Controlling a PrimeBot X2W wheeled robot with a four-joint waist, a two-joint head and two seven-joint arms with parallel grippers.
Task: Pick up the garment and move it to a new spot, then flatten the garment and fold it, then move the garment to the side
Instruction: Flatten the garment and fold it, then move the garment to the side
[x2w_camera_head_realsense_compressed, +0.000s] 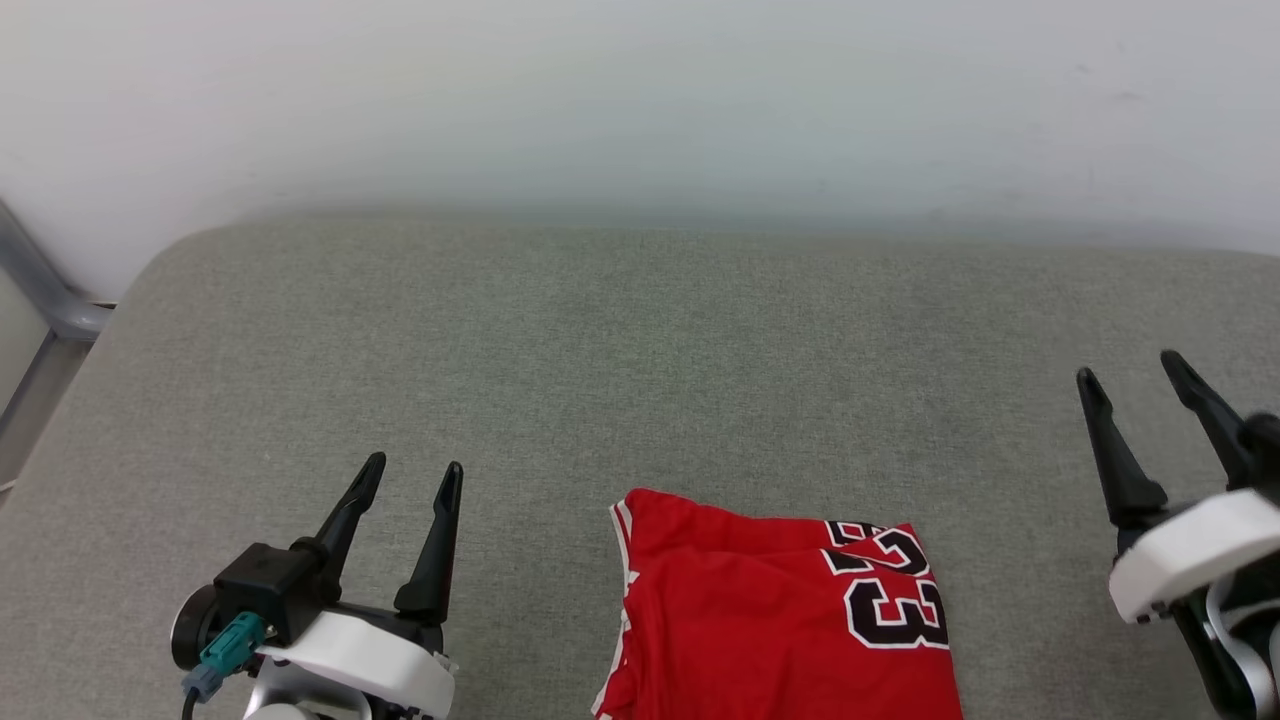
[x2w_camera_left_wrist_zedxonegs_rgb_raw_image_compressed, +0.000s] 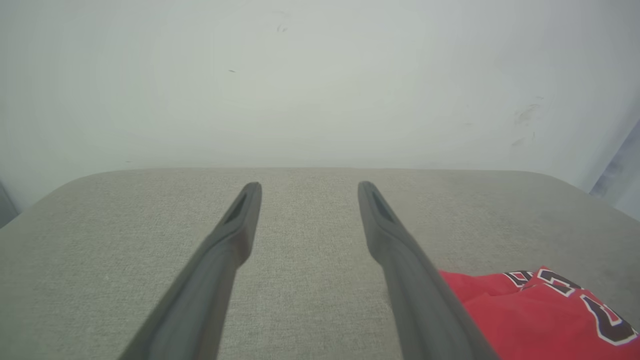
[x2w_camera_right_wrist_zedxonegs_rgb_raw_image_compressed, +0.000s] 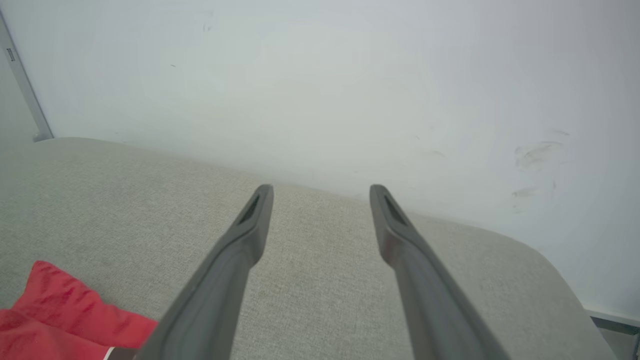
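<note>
1. Plainly soft and light to handle: a red jersey (x2w_camera_head_realsense_compressed: 760, 620) of thin cloth with a black, white-edged "23". Lying in loose layers on the grey fabric cushion (x2w_camera_head_realsense_compressed: 600, 350), between the left fingers (x2w_camera_head_realsense_compressed: 438, 545) and the right fingers (x2w_camera_head_realsense_compressed: 1115, 450). Set back from both sets of tips, toward the robot, and running off the near edge of the head view.
2. Both pairs spread wide and released, grasping nothing, clear of the cloth, tips aimed at the pale wall (x2w_camera_head_realsense_compressed: 640, 100).
3. Likely to droop, stretch and slide over itself once lifted. Not fragile, of little weight, and probably slow to slip on the woven cushion.
4. Best taken, judging from here, at two spots well apart: the striped trim (x2w_camera_head_realsense_compressed: 618, 530) on the left pair's side and the corner by the number on the right pair's side. Pinch through every layer to keep the bundle together.
5. Head view: the spacing of fingers and jersey, the trim, and the number readable.
6. Left wrist view: jersey (x2w_camera_left_wrist_zedxonegs_rgb_raw_image_compressed: 525, 310) just right of that view's right finger and partly hidden behind it. Digits seen at a slant, with a raised fold line plain across the red.
7. Right wrist view: a red corner (x2w_camera_right_wrist_zedxonegs_rgb_raw_image_compressed: 60, 310) low and left of the fingers, creases shown closer. Also a sliver of white and black at the bottom edge, and a grey metal post (x2w_camera_right_wrist_zedxonegs_rgb_raw_image_compressed: 20, 85) far left.
</note>
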